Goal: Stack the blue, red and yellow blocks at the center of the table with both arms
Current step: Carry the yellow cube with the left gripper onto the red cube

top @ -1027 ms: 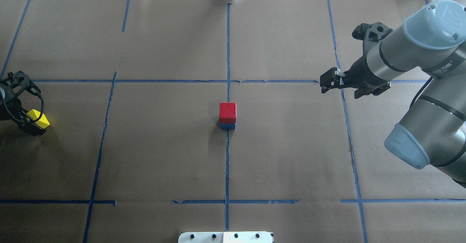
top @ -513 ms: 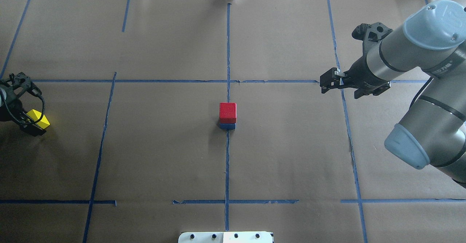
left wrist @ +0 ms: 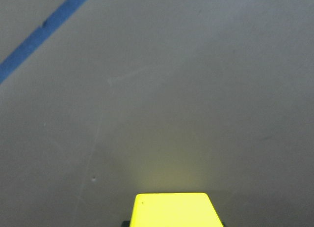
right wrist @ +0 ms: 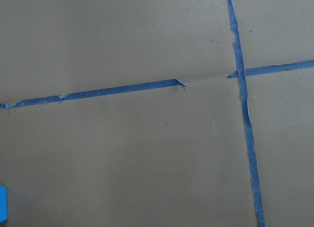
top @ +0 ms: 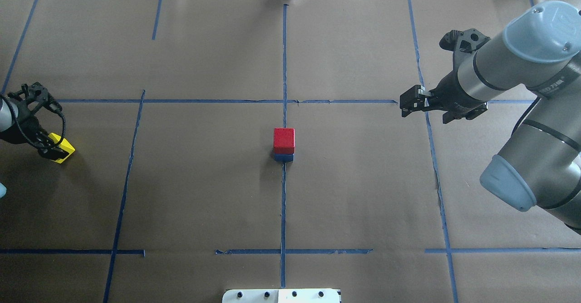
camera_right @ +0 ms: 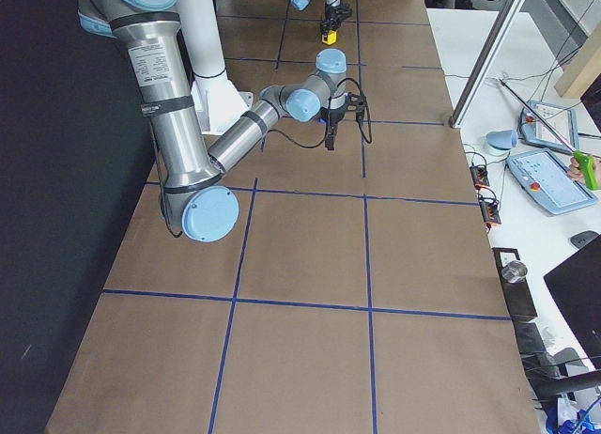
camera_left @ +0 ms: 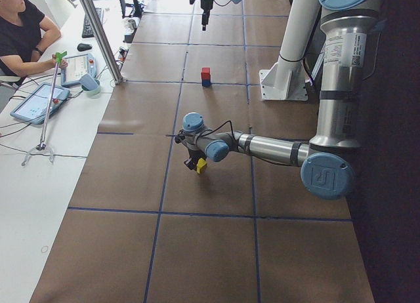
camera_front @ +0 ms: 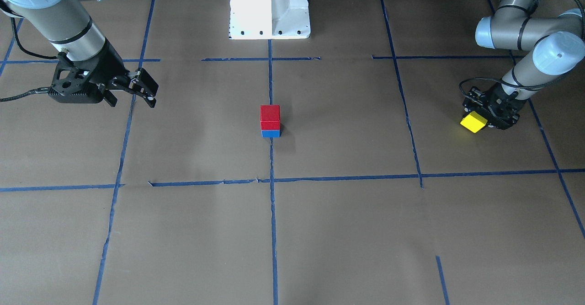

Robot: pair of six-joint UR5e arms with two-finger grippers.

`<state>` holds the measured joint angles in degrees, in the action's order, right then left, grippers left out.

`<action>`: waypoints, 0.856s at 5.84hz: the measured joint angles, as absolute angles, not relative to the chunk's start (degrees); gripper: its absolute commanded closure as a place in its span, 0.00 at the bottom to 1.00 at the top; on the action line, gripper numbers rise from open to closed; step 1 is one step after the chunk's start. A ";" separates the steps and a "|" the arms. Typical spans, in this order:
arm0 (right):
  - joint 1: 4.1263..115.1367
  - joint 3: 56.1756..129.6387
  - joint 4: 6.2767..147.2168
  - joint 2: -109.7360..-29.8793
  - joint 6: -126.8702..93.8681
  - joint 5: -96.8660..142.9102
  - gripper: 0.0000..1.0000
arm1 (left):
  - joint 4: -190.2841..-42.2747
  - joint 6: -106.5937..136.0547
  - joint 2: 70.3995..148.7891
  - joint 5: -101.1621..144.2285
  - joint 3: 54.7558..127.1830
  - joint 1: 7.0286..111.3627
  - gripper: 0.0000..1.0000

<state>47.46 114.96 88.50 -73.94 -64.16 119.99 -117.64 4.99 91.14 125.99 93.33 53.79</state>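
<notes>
The left pincer [top: 54,150] grips the yellow block [camera_front: 473,122] low at the left side of the table [camera_front: 347,232], well apart from the centre. There the red block [camera_front: 269,113] sits on the blue block [camera_front: 270,133]. The right pincer [camera_front: 137,90] hangs wide and empty. The carry should probably rise above the stack, square the block's tilt, then lower gently. The front view shows the blue face plainly, while overhead gives only a sliver.

Red cube [camera_front: 269,116] atop blue [camera_front: 270,133], yellow [camera_front: 473,122] apart
</notes>
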 measured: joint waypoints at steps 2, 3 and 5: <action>47.59 115.08 88.51 -74.00 -64.07 120.22 0.00 | -114.04 20.21 97.46 126.42 97.35 52.28 0.98; 47.95 115.21 88.50 -74.03 -63.99 120.49 0.00 | -108.43 29.95 103.12 126.18 99.87 48.79 0.98; 49.50 115.37 88.51 -75.05 -62.53 120.81 0.00 | -98.58 50.12 115.83 124.31 101.91 40.20 0.97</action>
<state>49.50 115.37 88.51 -75.05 -62.53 120.81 -98.58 50.12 115.83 124.31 101.91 40.20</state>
